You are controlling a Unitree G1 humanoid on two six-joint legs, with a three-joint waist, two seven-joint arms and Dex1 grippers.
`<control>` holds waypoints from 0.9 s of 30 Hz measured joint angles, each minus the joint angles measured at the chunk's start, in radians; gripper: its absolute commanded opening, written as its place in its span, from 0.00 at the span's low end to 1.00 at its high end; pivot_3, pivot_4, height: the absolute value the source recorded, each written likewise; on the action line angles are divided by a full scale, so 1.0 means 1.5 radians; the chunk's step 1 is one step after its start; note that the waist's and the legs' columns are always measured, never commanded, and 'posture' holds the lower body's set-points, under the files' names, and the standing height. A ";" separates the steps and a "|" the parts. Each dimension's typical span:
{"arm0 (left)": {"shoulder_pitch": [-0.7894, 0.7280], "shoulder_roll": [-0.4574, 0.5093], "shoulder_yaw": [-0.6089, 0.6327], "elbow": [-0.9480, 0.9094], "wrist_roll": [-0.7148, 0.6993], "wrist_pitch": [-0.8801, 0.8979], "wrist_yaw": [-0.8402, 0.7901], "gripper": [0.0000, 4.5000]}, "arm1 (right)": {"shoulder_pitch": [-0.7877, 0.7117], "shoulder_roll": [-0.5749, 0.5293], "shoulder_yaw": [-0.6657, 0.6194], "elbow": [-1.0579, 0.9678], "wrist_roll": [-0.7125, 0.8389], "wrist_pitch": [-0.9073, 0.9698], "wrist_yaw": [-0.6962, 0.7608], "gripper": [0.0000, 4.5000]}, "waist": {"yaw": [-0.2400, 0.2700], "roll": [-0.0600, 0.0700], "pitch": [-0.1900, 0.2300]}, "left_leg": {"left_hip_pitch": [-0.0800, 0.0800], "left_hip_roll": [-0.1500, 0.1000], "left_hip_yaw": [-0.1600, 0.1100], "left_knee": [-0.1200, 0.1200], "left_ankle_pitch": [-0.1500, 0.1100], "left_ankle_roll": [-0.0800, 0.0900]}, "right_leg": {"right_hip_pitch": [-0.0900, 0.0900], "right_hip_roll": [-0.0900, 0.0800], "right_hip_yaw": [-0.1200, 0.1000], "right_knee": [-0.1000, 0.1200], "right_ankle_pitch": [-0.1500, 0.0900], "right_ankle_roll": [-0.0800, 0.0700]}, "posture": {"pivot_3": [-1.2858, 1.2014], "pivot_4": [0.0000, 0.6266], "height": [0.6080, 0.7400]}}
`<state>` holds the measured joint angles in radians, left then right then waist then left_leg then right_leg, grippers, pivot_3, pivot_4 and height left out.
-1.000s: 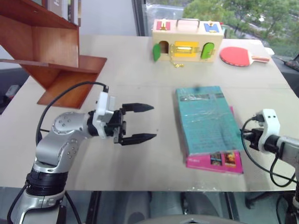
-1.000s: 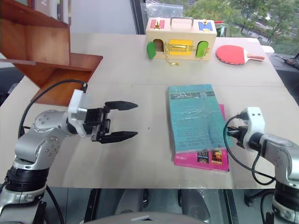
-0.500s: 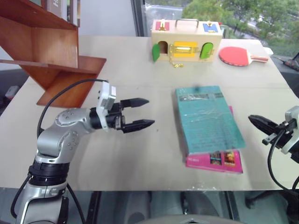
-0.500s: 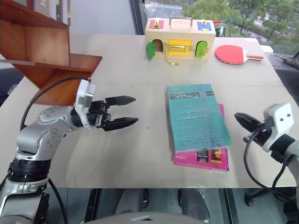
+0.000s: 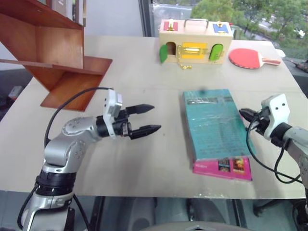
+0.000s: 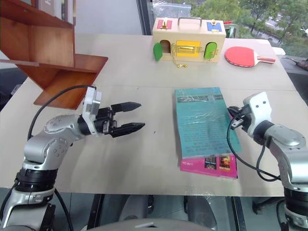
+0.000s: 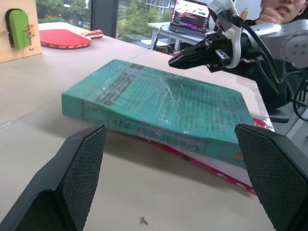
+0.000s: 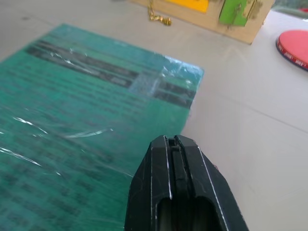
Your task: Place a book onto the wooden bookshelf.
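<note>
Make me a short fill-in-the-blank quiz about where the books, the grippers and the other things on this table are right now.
1. The teal book lies on top of a ____ book.
2. The right gripper, at the teal book's edge, has its fingers ____.
3. The left gripper points toward the books with its fingers ____.
4. The red paddle lies beside the wooden ____ with coloured doors.

Missing words: pink; shut; open; toy box

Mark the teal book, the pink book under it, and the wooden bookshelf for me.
teal book (image 5: pixel 211 122): left eye view, middle of its cover.
pink book (image 5: pixel 224 166): left eye view, exposed near strip.
wooden bookshelf (image 5: pixel 57 48): left eye view, upright side panel.
</note>
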<state>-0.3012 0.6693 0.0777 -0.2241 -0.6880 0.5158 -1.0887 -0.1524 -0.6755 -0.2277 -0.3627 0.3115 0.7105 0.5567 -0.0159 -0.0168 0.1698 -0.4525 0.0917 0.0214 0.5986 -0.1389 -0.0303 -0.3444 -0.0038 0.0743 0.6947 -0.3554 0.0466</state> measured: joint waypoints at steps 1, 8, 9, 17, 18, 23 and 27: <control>0.009 0.001 0.002 -0.006 0.000 -0.002 0.005 1.00 | -0.016 -0.013 0.028 0.043 -0.027 -0.012 -0.002 0.02 | 0.000 0.000 0.000 | 0.001 0.000 0.000 0.000 0.000 0.000 | 0.000 0.000 0.000 0.001 0.000 0.000 | 0.52 0.24 1.00; 0.025 0.002 0.015 -0.015 0.015 -0.029 0.017 1.00 | -0.047 -0.010 0.071 0.103 -0.034 -0.049 0.043 0.02 | 0.001 0.000 0.000 | 0.001 0.000 0.000 0.000 0.000 0.000 | 0.000 0.000 0.000 0.001 0.000 0.000 | 0.52 0.24 1.00; 0.029 0.003 0.015 -0.015 0.020 -0.032 0.017 1.00 | -0.047 -0.013 0.073 0.108 -0.034 -0.056 0.051 0.02 | 0.001 0.000 0.000 | 0.001 0.000 0.000 0.000 0.000 0.000 | 0.000 0.000 0.000 0.000 0.000 0.000 | 0.52 0.24 1.00; 0.048 0.013 0.025 -0.015 0.031 -0.046 0.014 1.00 | -0.016 -0.017 0.073 0.085 0.005 -0.076 0.097 0.02 | 0.000 0.000 0.000 | 0.001 0.000 0.000 0.000 0.000 0.000 | 0.000 0.000 0.000 0.001 0.000 0.000 | 0.52 0.24 1.00; 0.048 0.015 0.025 -0.014 0.031 -0.047 0.010 1.00 | -0.015 -0.018 0.072 0.083 0.005 -0.075 0.097 0.02 | 0.001 0.000 0.000 | 0.001 0.000 0.000 0.000 0.000 0.000 | 0.000 0.000 0.000 0.001 0.000 0.000 | 0.52 0.24 1.00; 0.041 0.032 0.024 0.011 0.035 -0.065 -0.039 1.00 | 0.022 -0.049 0.036 0.084 -0.015 -0.103 0.087 0.02 | 0.004 0.000 0.000 | 0.001 0.000 0.000 0.000 0.000 0.000 | 0.000 0.000 0.000 0.001 0.000 0.000 | 0.52 0.24 1.00; 0.009 0.033 0.019 0.045 0.046 -0.092 -0.070 1.00 | 0.097 -0.053 -0.081 0.060 0.034 -0.104 0.101 0.28 | 0.007 0.000 0.000 | 0.000 0.000 0.000 0.000 0.000 0.000 | 0.000 0.000 -0.001 0.000 0.000 0.000 | 0.52 0.24 1.00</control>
<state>-0.2871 0.7184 0.1064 -0.1564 -0.6184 0.3783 -1.1934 -0.0062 -0.7544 -0.3497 -0.2720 0.3631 0.5538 0.7075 -0.0061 -0.0168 0.1703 -0.4522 0.0911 0.0207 0.5983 -0.1389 -0.0303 -0.3440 -0.0042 0.0729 0.6954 -0.3553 0.0465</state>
